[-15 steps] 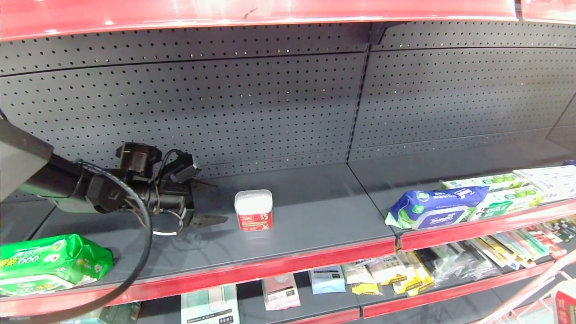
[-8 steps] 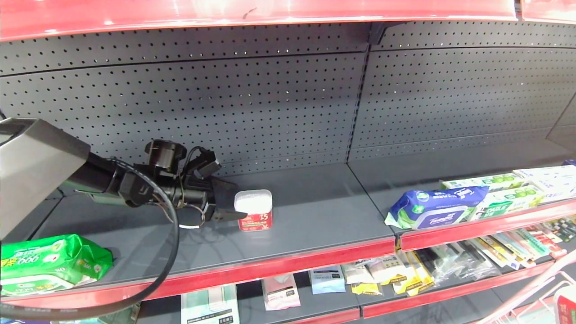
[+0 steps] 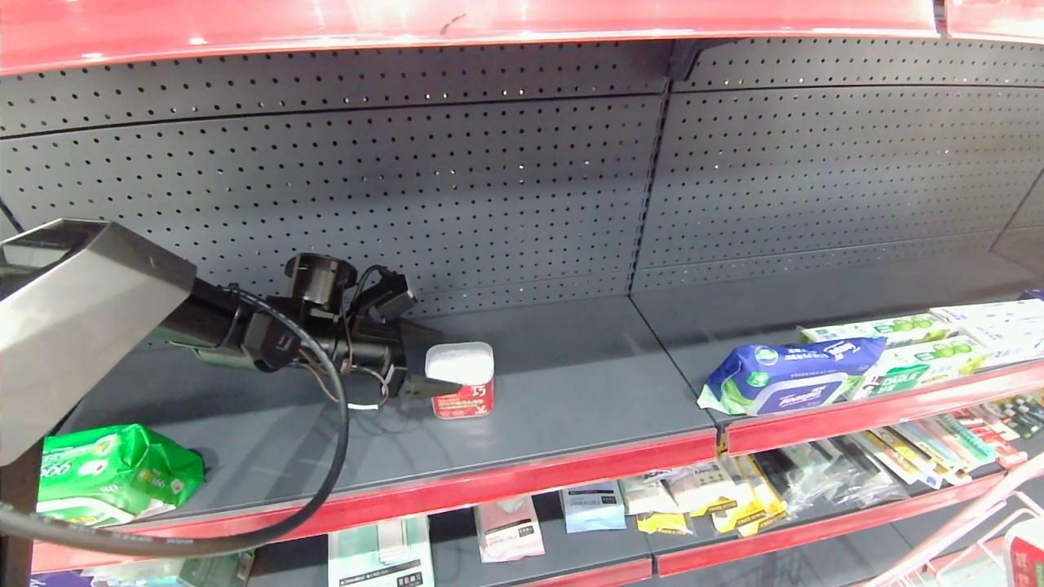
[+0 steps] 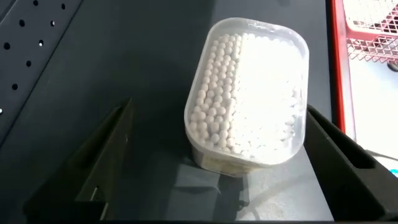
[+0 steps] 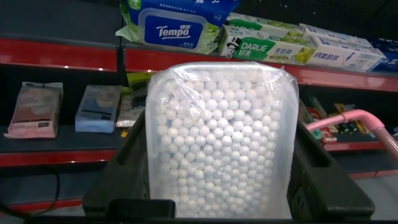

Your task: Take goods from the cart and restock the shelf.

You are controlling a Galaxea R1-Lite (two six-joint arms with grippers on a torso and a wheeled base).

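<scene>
A clear box of cotton swabs (image 3: pixel 461 379) with a red label stands upright on the grey middle shelf (image 3: pixel 571 391). My left gripper (image 3: pixel 432 363) is open at its left side, one finger on either side of the box. The left wrist view shows the swab box (image 4: pixel 249 93) between the fingers (image 4: pixel 106 155), with a gap on the left side only. My right gripper (image 5: pixel 221 155) is shut on a second box of cotton swabs (image 5: pixel 221 137), held in front of the lower shelves.
A green wipes pack (image 3: pixel 114 473) lies at the shelf's left front. Blue wipes (image 3: pixel 783 371) and toothpaste boxes (image 3: pixel 922 342) fill the right section. Small packets (image 3: pixel 710 489) sit on the shelf below. The pink cart rail (image 3: pixel 954 522) shows at the bottom right.
My left gripper has moved right along the shelf, from well clear of the swab box to straddling it with open fingers. The box has stayed put.
</scene>
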